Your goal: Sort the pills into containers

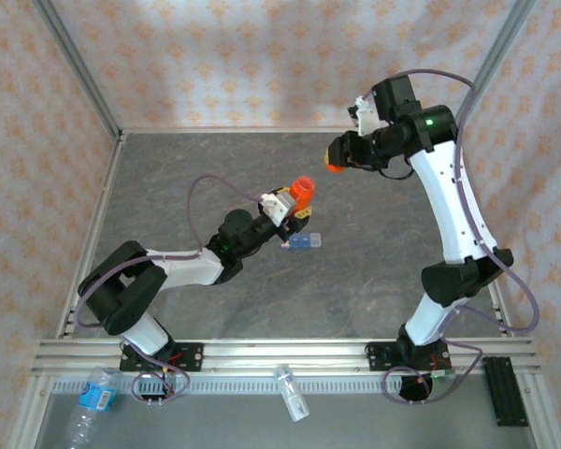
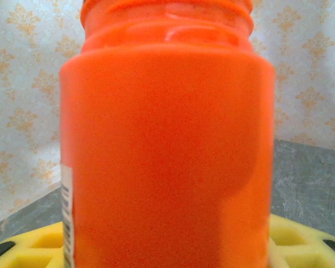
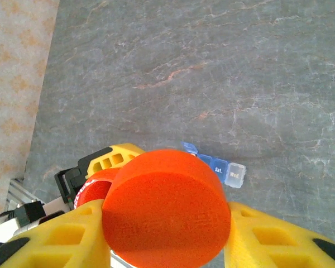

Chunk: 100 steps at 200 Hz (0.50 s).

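Pinching the orange vial [image 1: 303, 190] mid-frame near the blue containers [image 1: 302, 243] is the left gripper [image 1: 297, 203], while the right gripper [image 1: 337, 161] clamps an orange cap [image 3: 166, 209] at upper right

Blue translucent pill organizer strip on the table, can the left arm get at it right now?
Probably not yet. The left gripper is shut on the orange cylindrical vial, so it has no free grip. The blue translucent pill organizer strip lies uncovered close beside it, so the path looks free.

Bright, even light; the near orange vial [image 2: 167, 145] looks blurred.
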Available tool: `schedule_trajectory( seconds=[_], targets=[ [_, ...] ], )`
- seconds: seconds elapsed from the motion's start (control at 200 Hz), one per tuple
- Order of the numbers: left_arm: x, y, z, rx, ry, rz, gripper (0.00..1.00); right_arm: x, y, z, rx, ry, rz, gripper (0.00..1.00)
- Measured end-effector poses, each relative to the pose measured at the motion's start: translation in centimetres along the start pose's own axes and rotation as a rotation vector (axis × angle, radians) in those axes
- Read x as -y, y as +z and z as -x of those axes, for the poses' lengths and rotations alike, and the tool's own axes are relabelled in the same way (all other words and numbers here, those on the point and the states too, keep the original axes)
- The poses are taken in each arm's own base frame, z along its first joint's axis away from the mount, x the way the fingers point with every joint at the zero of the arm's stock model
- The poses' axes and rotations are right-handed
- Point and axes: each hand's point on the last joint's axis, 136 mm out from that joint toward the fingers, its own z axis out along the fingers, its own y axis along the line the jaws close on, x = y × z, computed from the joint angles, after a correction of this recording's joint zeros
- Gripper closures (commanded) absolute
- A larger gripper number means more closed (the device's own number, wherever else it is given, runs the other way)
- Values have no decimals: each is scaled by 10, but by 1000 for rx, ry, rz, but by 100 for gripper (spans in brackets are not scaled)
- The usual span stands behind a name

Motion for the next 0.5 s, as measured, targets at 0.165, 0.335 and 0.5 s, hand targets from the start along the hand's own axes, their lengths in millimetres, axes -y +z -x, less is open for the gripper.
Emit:
schedule_trajectory(
  seconds=[0.165, 0.335, 0.5],
  targets=[
    [1, 0, 4, 17, 27, -8, 100, -3, 1, -6, -37, -45, 20, 56],
    [4, 1, 1, 11, 61, -22, 100, -6, 1, -11, -65, -85, 44, 56],
    [5, 2, -7, -6, 92, -28, 100, -10, 5, -16, -93, -100, 72, 57]
  ],
)
